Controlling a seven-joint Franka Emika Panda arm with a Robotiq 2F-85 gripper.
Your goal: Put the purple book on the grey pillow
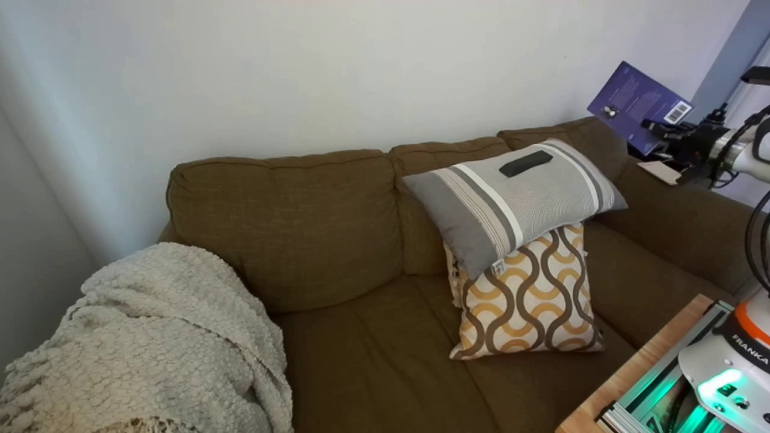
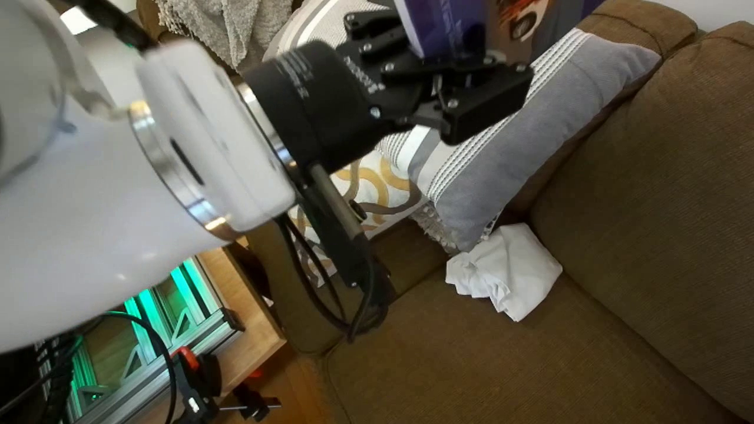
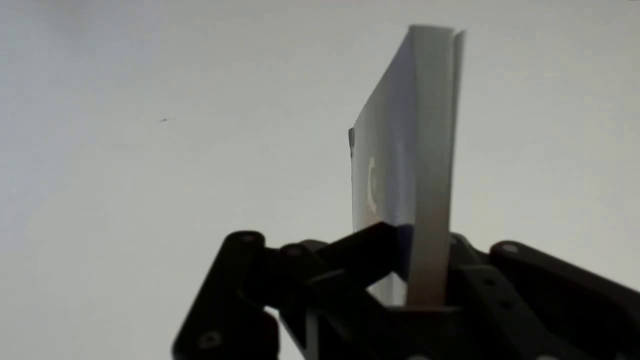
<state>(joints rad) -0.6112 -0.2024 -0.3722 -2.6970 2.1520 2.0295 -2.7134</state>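
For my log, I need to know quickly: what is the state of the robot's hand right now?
Hand: closed, holding the purple book near one edge.

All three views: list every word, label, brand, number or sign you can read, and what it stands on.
"FRANKA" on the robot base.
Print on the purple book, and any digits by its barcode: too small or blurred to read.
Pale lettering on the gripper: too blurred to read.
Tag on the grey pillow: marks too small to read.
Wrist view: none.

Purple bk point(image 2: 459, 26) partly outside an ext. view
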